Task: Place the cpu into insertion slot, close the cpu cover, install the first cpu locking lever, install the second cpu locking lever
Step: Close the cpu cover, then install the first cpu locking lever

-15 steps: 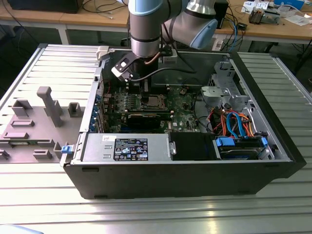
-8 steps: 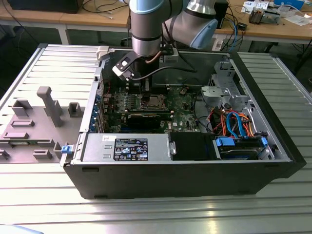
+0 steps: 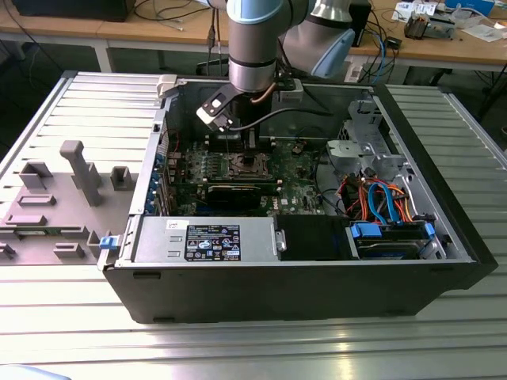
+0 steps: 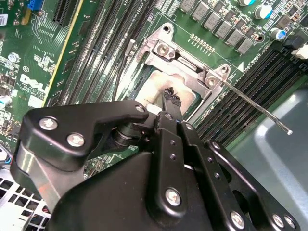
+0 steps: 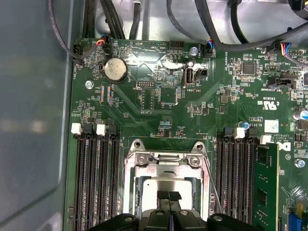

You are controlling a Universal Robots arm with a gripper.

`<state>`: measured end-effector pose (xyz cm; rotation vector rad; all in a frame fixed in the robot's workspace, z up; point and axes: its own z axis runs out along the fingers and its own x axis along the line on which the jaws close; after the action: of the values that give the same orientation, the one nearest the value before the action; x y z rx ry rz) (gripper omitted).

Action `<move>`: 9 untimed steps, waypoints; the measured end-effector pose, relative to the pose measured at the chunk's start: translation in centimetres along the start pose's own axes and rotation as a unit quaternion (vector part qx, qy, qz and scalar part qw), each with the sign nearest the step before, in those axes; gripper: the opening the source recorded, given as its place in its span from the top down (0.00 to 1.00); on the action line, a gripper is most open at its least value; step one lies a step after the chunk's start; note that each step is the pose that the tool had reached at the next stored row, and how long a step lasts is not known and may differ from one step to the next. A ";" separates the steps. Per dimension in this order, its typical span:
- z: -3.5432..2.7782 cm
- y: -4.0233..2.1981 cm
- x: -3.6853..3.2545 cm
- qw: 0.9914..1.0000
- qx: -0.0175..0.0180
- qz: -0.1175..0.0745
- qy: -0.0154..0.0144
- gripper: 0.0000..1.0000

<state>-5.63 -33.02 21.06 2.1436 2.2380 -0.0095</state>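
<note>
Gripper [image 5: 169,196] straight above cpu [image 5: 147,186] seated in insertion slot [image 5: 129,187], jaws together and empty, tips near chip's middle.

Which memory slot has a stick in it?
The one holding the green module, outermost on the side away from the case wall; the rest look empty.

arm [image 3: 252,47] pointing straight down, gripper [image 5: 169,195] closed (fingertips [image 5: 163,195] pressed together)

An open computer case [image 3: 301,289] is set on a ribbed metal table [image 3: 71,332]; grey fixtures [image 3: 79,170] are placed at the exterior view's left. A coin battery [image 5: 116,69] is mounted inside.
</note>
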 end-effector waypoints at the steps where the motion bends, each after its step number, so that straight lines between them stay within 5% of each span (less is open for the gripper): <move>1: 0.00 0.00 0.00 1.000 0.000 0.000 0.000 0.89; 9: 0.00 0.00 0.00 1.000 0.000 0.000 0.000 0.89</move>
<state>-5.63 -33.02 21.06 2.1435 2.2380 -0.0096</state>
